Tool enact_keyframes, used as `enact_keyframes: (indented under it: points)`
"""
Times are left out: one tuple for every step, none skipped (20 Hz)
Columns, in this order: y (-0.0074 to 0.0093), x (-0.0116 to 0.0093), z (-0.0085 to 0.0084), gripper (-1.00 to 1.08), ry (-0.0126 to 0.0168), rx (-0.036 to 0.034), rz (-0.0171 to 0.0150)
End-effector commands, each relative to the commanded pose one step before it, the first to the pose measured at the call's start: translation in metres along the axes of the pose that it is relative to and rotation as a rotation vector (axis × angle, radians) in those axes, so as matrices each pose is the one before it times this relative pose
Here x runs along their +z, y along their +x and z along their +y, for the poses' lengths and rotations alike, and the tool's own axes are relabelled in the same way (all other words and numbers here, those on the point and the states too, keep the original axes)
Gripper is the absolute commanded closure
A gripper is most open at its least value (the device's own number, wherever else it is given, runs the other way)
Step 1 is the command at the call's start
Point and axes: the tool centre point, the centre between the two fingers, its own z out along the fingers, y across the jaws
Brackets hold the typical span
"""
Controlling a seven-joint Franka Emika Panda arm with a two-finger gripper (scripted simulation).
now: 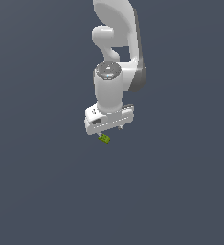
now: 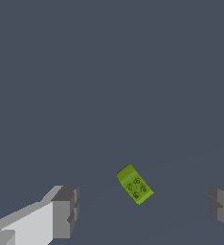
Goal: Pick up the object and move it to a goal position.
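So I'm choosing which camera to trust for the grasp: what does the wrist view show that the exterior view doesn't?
Only the wrist view shows the two grey fingertips spread wide apart, with the block between them, untouched, and dark round marks on its face. Only the exterior view shows the white arm above the gripper. Both show the yellow-green block on plain dark ground.

The block (image 1: 104,139) (image 2: 134,183) is tiny, yellow-green and rectangular, with dark round marks on its upper face. It lies flat on the desk, skewed, its long axis running diagonally in the wrist view.
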Motion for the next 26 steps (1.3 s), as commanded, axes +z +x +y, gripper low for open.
enact_keyframes:
  points:
    - [-0.00499,0.00871,0.00309,-0.92,-0.00244,-0.06481,-0.00208]
    - [-0.00207,0.00342,0.00100,-0.92,-0.00077,-0.02547,-0.00085]
    - [-0.00210,0.00340,0.00091,-0.92,-0.00069,-0.02549,-0.00083]
    - [-0.00213,0.00338,0.00080,-0.92,-0.00061,-0.02554,-0.00081]
    - [-0.00216,0.00337,0.00071,-0.92,-0.00053,-0.02556,-0.00078]
    - [-0.00218,0.00335,0.00061,-0.92,-0.00045,-0.02559,-0.00075]
    - [-0.00220,0.00333,0.00051,-0.92,-0.00037,-0.02562,-0.00071]
    - [-0.00222,0.00331,0.00041,-0.92,-0.00030,-0.02565,-0.00067]
    - [-0.00223,0.00329,0.00031,-0.92,-0.00023,-0.02568,-0.00063]
    - [-0.00223,0.00327,0.00021,-0.92,-0.00016,-0.02571,-0.00058]
    - [-0.00224,0.00325,0.00010,-0.92,-0.00009,-0.02574,-0.00053]
    - [-0.00224,0.00323,0.00001,-0.92,-0.00003,-0.02576,-0.00048]
    - [-0.00223,0.00321,-0.00009,-0.92,0.00003,-0.02579,-0.00042]
    - [-0.00222,0.00319,-0.00019,-0.92,0.00009,-0.02581,-0.00036]
    - [-0.00221,0.00317,-0.00029,-0.92,0.00015,-0.02584,-0.00029]
    - [-0.00216,0.00311,-0.00039,-0.92,0.00019,-0.02556,-0.00022]
    - [-0.00205,0.00295,-0.00046,-0.92,0.00023,-0.02441,-0.00015]
    - [-0.00192,0.00277,-0.00051,-0.92,0.00025,-0.02311,-0.00008]
    - [-0.00178,0.00260,-0.00055,-0.92,0.00027,-0.02180,-0.00002]
    - [-0.00166,0.00242,-0.00058,-0.92,0.00027,-0.02049,0.00003]
    - [-0.00153,0.00225,-0.00060,-0.92,0.00028,-0.01918,0.00007]
    - [-0.00140,0.00209,-0.00060,-0.92,0.00027,-0.01787,0.00011]
    - [-0.00128,0.00192,-0.00060,-0.92,0.00026,-0.01656,0.00013]
    - [-0.00116,0.00176,-0.00058,-0.92,0.00025,-0.01524,0.00015]
    - [-0.00105,0.00160,-0.00056,-0.92,0.00024,-0.01391,0.00017]
    - [-0.00094,0.00144,-0.00053,-0.92,0.00022,-0.01260,0.00017]
